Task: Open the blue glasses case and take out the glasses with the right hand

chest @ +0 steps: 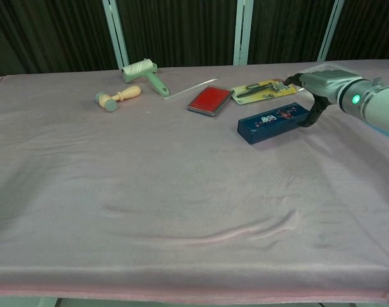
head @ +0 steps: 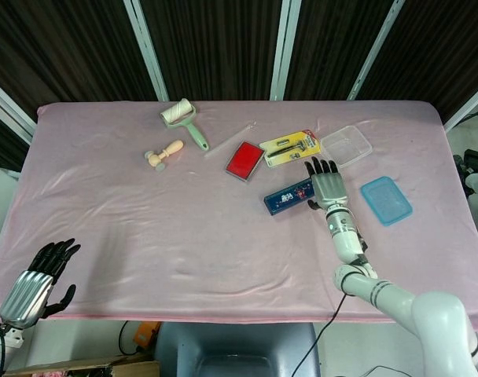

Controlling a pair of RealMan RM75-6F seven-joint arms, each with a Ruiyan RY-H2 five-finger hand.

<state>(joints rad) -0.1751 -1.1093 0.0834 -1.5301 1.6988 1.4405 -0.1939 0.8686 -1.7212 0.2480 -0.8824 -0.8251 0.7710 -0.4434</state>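
Observation:
The blue glasses case (head: 288, 197) (chest: 273, 121) lies closed on the pink cloth, right of centre, slanting up toward the right. My right hand (head: 326, 184) (chest: 317, 86) hovers flat over the case's right end, fingers spread and pointing away from me, its thumb (chest: 315, 116) hanging down against that end of the case. It holds nothing. My left hand (head: 36, 280) sits off the table's near left corner with its fingers apart, empty. The glasses are hidden inside the case.
A yellow blister pack (head: 290, 147) and a red pad (head: 244, 160) lie just behind the case. A clear tub (head: 346, 146) and a blue lid (head: 385, 200) sit to its right. A lint roller (head: 185, 122) and a wooden stamp (head: 163, 154) lie at the back left.

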